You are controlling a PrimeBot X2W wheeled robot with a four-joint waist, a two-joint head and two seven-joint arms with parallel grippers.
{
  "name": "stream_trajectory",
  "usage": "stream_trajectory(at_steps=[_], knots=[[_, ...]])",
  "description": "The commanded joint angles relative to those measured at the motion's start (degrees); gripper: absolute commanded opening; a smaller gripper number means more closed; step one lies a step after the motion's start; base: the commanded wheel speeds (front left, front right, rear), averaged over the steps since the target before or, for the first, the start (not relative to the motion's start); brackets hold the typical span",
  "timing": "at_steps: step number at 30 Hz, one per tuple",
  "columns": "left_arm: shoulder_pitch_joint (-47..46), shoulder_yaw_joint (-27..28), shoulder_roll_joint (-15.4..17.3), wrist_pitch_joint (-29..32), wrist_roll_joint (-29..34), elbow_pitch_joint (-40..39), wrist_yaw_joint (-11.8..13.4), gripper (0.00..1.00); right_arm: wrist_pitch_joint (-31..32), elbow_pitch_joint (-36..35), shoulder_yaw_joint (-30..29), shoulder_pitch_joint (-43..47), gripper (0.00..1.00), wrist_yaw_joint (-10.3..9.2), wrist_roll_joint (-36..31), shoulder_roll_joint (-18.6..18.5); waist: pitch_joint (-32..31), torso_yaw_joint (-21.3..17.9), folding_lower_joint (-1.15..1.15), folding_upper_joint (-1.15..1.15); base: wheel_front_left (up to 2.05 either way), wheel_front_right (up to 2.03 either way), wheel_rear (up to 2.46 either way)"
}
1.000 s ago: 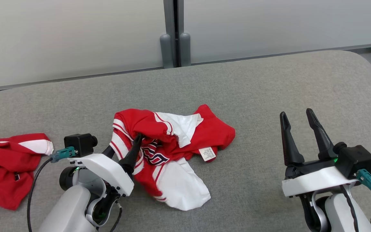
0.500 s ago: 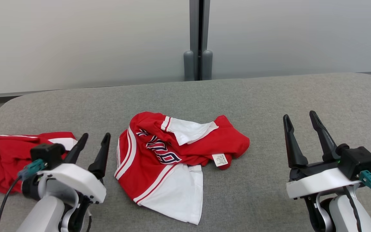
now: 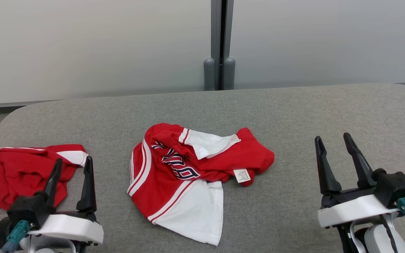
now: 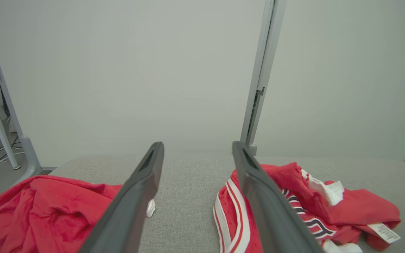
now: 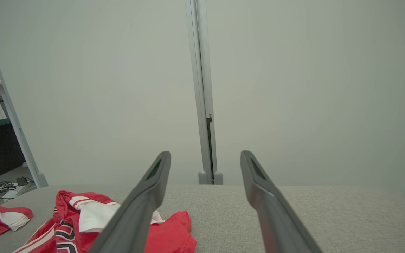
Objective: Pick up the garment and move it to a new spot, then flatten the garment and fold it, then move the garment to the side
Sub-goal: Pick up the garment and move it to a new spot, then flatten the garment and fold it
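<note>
- The left gripper (image 3: 74, 161), with two long dark fingers, stands spread and empty at 8 o'clock of the garment, probably parked clear so the cloth lies free.
- The right gripper (image 3: 332, 137) is likewise spread and holds nothing. It sits at 4 o'clock, well apart from the cloth, and the flanking pair suits a two-handed pull.
- The crumpled red-and-white jersey garment (image 3: 188, 175) with dark lettering lies mid-table, its white panel toward 6 o'clock and a small white care label (image 3: 242, 175) at its 3 o'clock edge.
- It is folded over itself, so flattening looks like the step in hand; which fold is sleeve or hem cannot be told.
- A second rumpled red garment (image 3: 16, 175) lies at 9 o'clock, near the left fingers, and could be snagged by mistake.
- The grey fabric-covered table (image 3: 294, 105) carries both.
</note>
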Motion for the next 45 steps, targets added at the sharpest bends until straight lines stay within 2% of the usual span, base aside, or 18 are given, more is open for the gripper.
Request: stream_trajectory(at_steps=[1, 7, 16, 28, 45], knots=[[0.9, 1.1, -0.7, -0.3, 1.4, -1.8, 0.7, 1.00, 0.0, -0.3, -0.4, 0.7, 1.00, 0.11, -0.2, -0.2, 0.0, -0.2, 0.00, 0.00, 0.00, 0.00, 0.00], [6.8, 5.7, -4.7, -0.2, 7.2, -7.4, -0.3, 1.00, 0.0, -0.2, -0.4, 1.2, 1.00, 0.11, -0.2, -0.1, -0.2, -0.9, 0.00, 0.00, 0.00, 0.00, 0.00], [8.6, 8.6, -8.8, -0.3, 10.7, -7.3, -3.5, 1.00, 0.0, -0.3, -0.9, 1.7, 1.00, 0.11, -0.4, -0.3, -0.4, -0.7, 0.00, 0.00, 0.00, 0.00, 0.00], [8.2, 12.0, -11.4, -0.3, 13.8, -6.2, -6.8, 1.00, 0.0, 0.0, -1.1, 1.6, 1.00, 0.11, -0.2, 0.1, -0.1, -0.5, 0.00, 0.00, 0.00, 0.00, 0.00], [7.7, 14.0, -13.7, -0.3, 16.1, -4.8, -9.0, 1.00, 0.0, 1.6, -1.0, 1.3, 1.00, 0.11, 0.2, 0.3, -0.1, -0.7, 0.00, 0.00, 0.00, 0.00, 0.00]])
